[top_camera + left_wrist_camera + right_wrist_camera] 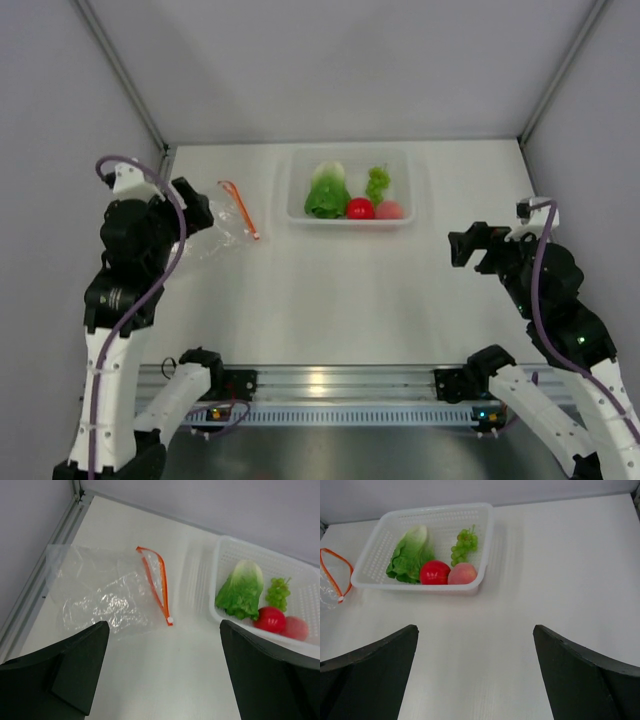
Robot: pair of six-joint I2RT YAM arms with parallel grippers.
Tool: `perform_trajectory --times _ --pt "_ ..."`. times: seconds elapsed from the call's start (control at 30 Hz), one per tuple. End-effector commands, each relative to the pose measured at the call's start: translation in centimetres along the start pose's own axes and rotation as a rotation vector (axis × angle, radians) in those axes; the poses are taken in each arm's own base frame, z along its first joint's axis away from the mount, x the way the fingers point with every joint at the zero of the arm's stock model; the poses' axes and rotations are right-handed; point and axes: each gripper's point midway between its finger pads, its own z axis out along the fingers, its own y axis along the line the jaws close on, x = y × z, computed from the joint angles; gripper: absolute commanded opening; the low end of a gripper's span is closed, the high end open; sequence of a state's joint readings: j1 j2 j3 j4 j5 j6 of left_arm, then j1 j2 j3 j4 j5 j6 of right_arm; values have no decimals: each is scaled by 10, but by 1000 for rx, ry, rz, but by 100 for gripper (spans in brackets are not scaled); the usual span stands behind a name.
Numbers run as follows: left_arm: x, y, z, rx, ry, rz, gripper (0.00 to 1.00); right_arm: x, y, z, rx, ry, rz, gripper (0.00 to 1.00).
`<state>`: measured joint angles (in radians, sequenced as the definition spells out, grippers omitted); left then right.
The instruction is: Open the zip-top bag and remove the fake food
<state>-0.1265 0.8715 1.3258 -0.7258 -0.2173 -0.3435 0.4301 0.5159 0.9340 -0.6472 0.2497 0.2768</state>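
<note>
White tabletop, grey walls | zip-top bag flat, empty, far-left, zip gaping | fake food in tray beside | left gripper above bag, spread, empty; right gripper likewise | lift clear straight up, avoid snagging film.

Zip-top bag beside left gripper; 4 fake food pieces in tray.

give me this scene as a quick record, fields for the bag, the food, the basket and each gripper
bag: bag lies flat on the table, left of the basket, looks empty
zip: orange zip strip gapes open
food: lettuce, grapes, tomato, pink fruit, all in the basket
basket: white mesh basket, at the back of the table
left gripper: open, holds nothing, above the bag
right gripper: open, holds nothing
</note>
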Motion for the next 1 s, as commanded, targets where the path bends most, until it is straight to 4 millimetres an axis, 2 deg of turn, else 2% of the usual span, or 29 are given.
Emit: perform_trajectory --times 0.0,0.03,0.07,0.1,0.27,0.37,0.47,0.5,0.97 --pt "42 13 -12 30 50 73 98 -20 -9 -16 34 -46 -65 100" --pt "57 19 -14 26 67 81 98 -22 -10 -18 39 -50 -65 100" --pt "60 20 -21 36 55 83 98 -22 -11 -19 43 -48 -68 100" --pt "57 21 -37 63 6 90 98 -21 -13 -21 49 -45 -70 99" --pt "65 35 -77 98 -130 93 98 -15 -19 -27 64 -30 -88 99" --pt "60 46 -99 83 -204 94 98 -7 -26 -29 93 -14 -104 99" --pt "59 50 -109 94 -236 84 98 -1 -30 -32 92 -38 -105 99" --pt "59 48 -110 105 -236 86 98 6 -32 -30 92 -28 -111 99" --pt "64 46 -101 105 -204 87 98 16 -32 -23 92 -38 -96 100"
